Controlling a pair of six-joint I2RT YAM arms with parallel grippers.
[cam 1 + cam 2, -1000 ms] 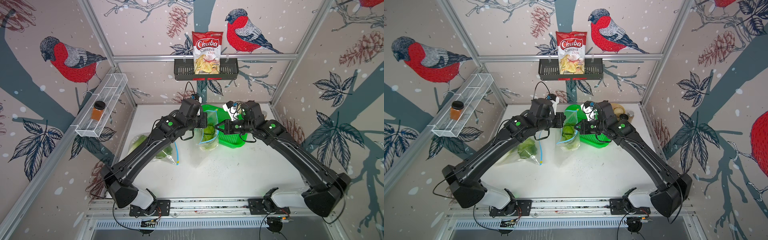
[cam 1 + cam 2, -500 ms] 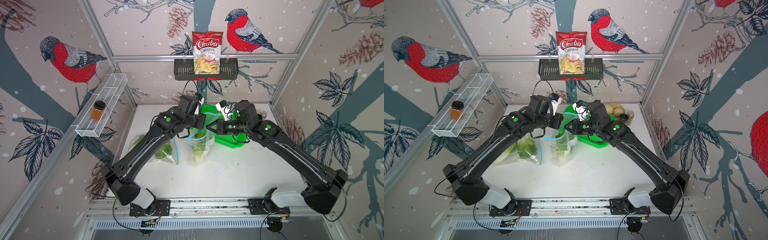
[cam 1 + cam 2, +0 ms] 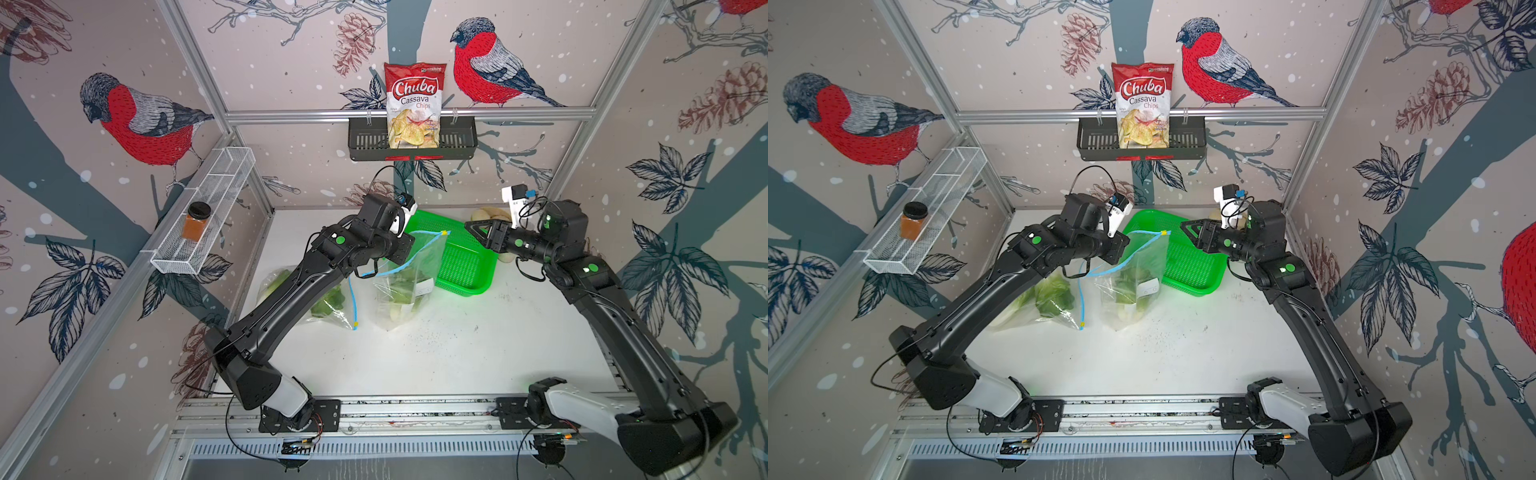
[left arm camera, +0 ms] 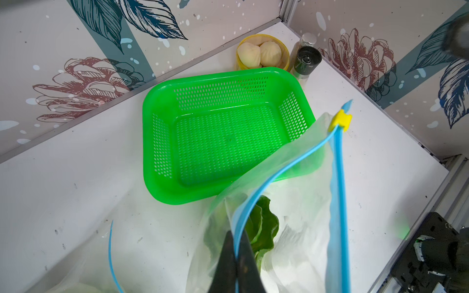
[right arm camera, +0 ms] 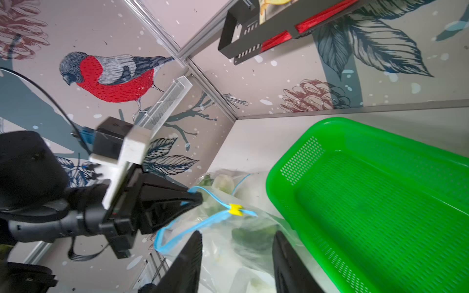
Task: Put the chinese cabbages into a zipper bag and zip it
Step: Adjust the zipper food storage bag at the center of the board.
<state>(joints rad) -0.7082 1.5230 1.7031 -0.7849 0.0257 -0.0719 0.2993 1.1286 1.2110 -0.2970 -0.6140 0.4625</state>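
A clear zipper bag (image 3: pixel 405 291) (image 3: pixel 1133 286) stands on the white table with chinese cabbages (image 4: pixel 264 225) (image 3: pixel 397 286) inside. Its blue zip strips spread apart, and the yellow slider (image 4: pixel 340 121) (image 5: pixel 234 209) (image 3: pixel 444 232) sits at the end towards the basket. My left gripper (image 4: pixel 237 241) (image 3: pixel 1119 257) (image 5: pixel 198 199) is shut on one blue strip and holds the bag's top up. My right gripper (image 5: pixel 237 233) (image 3: pixel 467 224) (image 3: pixel 1183 226) is open and holds nothing, raised off the bag's slider end, above the green basket (image 3: pixel 461 266).
A second clear bag (image 3: pixel 328 301) (image 3: pixel 1054 295) with greens lies under the left arm. The basket's rim (image 4: pixel 152 106) touches the standing bag. A yellow bowl of buns (image 4: pixel 262 54) and a grinder (image 4: pixel 305 61) stand in the back corner. A chips bag (image 3: pixel 413 106) hangs on the rear rack.
My right gripper has opened, come off the bag's top and pulled back to the right above the basket. The left gripper keeps its grip and has barely moved.
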